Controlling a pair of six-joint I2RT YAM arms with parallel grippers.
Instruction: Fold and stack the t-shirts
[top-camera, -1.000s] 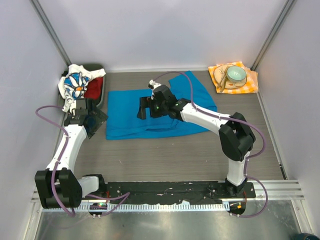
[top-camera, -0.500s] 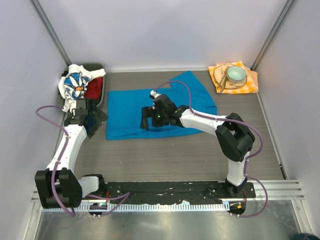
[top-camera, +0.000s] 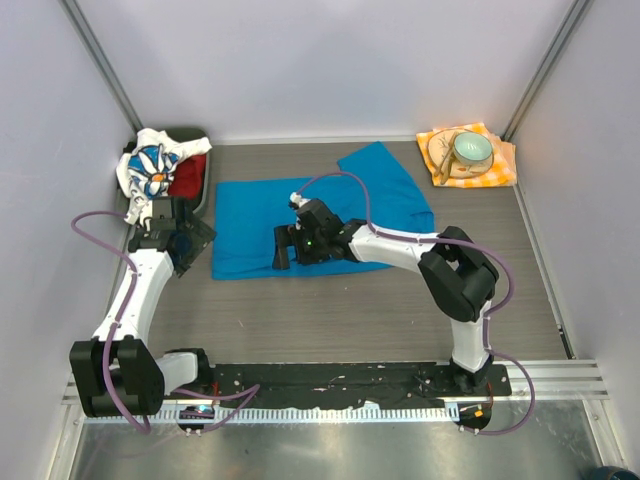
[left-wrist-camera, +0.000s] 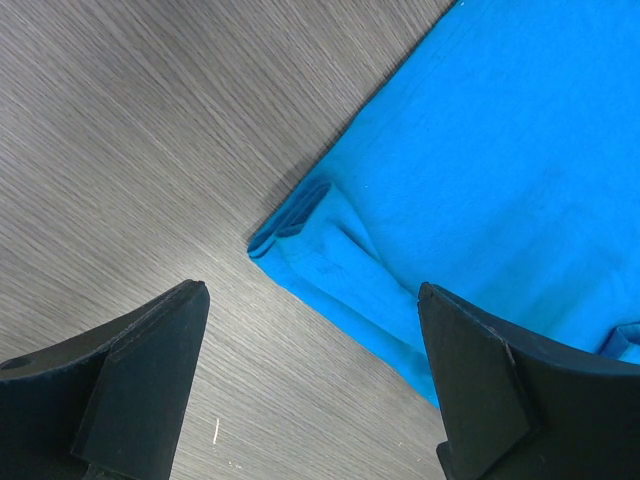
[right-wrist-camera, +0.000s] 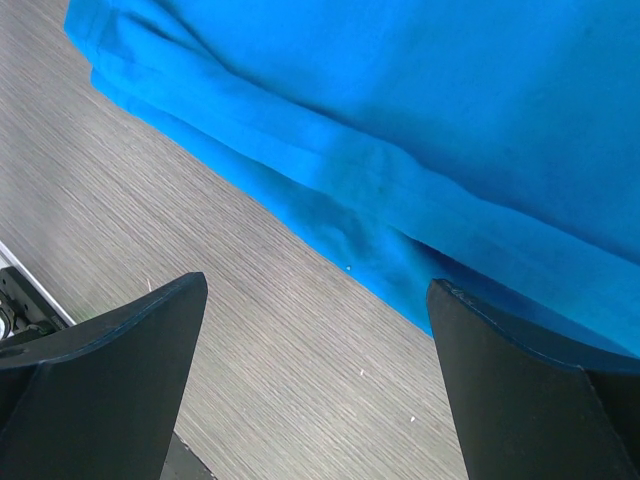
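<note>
Wood-grain table (top-camera: 300, 320) sits inside white walls. Right gripper (top-camera: 284, 248) hovers with jaws spread and empty over the near hem of the blue shirt (top-camera: 245, 210). Left gripper (top-camera: 186, 243), likewise spread and holding nothing, hangs by that shirt's near-left corner, where the wrist view shows a small rolled tuck of hem. The blue shirt lies flat mid-table, with one sleeve jutting toward the back right. At the back left, the daisy shirt (top-camera: 150, 165) and red shirt (top-camera: 188, 178) are heaped, crumpled, in a dark bin (top-camera: 205, 195). The task looks barely begun: the blue shirt is laid out, perhaps partly folded, the other two are untouched, and no stack exists yet.
</note>
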